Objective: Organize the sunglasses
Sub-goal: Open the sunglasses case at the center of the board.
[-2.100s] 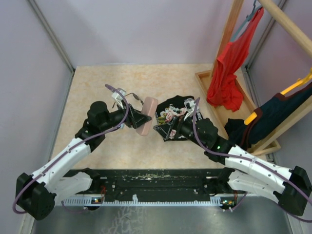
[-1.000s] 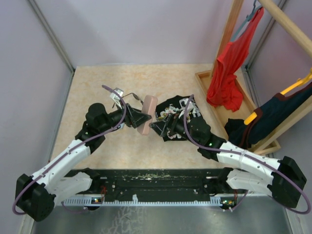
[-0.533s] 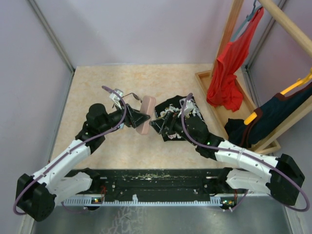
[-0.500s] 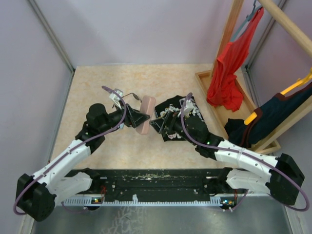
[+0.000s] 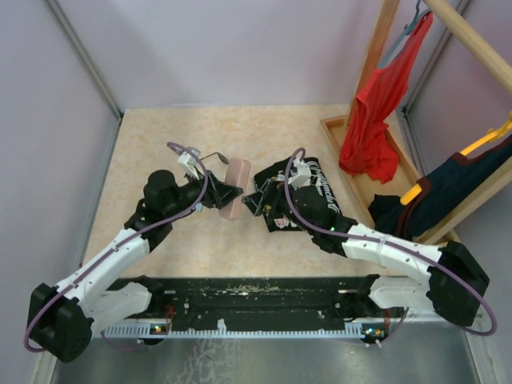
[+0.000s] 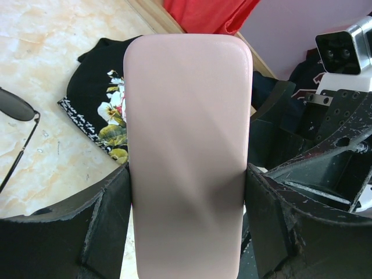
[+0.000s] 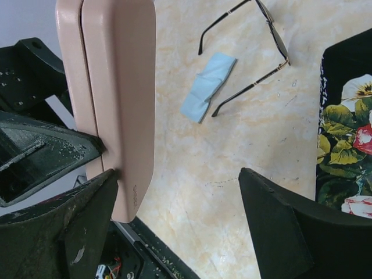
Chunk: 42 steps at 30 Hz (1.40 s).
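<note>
My left gripper (image 5: 226,194) is shut on the closed pink oblong case (image 5: 235,187) and holds it above the table; its fingers (image 6: 104,221) clamp both long sides of the case (image 6: 187,145). My right gripper (image 5: 254,200) is open right beside the case, and its left finger (image 7: 81,221) lies against the lower end of the case (image 7: 116,99). The sunglasses (image 7: 256,52) lie open on the table beyond it, one dark lens (image 6: 14,104) showing in the left wrist view. A light-blue cloth (image 7: 208,87) lies next to them.
A black flower-print garment (image 5: 308,180) lies under the right arm. A wooden rack (image 5: 376,160) with a red top (image 5: 376,104) stands at the right, with dark clothes on a yellow hanger (image 5: 448,188) beside it. Grey walls enclose the table.
My right arm has reached left until its open gripper sits against the case. The left gripper, still holding the case, has shifted slightly left.
</note>
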Tool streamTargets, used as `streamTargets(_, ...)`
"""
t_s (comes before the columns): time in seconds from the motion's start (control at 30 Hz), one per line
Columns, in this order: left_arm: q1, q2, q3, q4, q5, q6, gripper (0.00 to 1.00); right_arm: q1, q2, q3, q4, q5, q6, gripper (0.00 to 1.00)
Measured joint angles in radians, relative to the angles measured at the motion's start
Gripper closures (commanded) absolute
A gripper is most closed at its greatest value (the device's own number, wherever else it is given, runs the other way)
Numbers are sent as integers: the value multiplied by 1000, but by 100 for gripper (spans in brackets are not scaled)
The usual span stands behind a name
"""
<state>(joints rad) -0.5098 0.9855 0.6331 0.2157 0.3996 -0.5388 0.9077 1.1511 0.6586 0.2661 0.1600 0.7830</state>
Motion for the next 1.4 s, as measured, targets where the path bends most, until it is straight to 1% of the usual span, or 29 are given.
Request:
streamTargets(0.4, 2, 0, -8, -45, -66, 30, 100, -10, 79, 19, -8, 14, 14, 16)
streamTargets(0.53, 2, 0, -8, -42, -72, 35, 100, -32, 106, 19, -47, 36, 10, 16)
streamTargets(0.7, -42, -16, -6, 21, 39, -11, 100, -55, 181, 17, -128, 76, -2, 16)
streamTargets(0.97, -47, -30, -6, 35, 63, -21, 100, -60, 185, 16, -145, 84, -8, 16)
streamTargets(1.13, -53, -53, -5, -9, 50, -7, 100, -60, 109, -12, -171, 119, -21, 16)
streamTargets(1.33, -56, -63, 8, -63, -14, 9, 100, -60, -100, -83, -231, 161, -42, 16)
streamTargets(1.4, -56, -65, 8, -74, -30, 9, 100, -60, -167, -111, -229, 159, -43, 18)
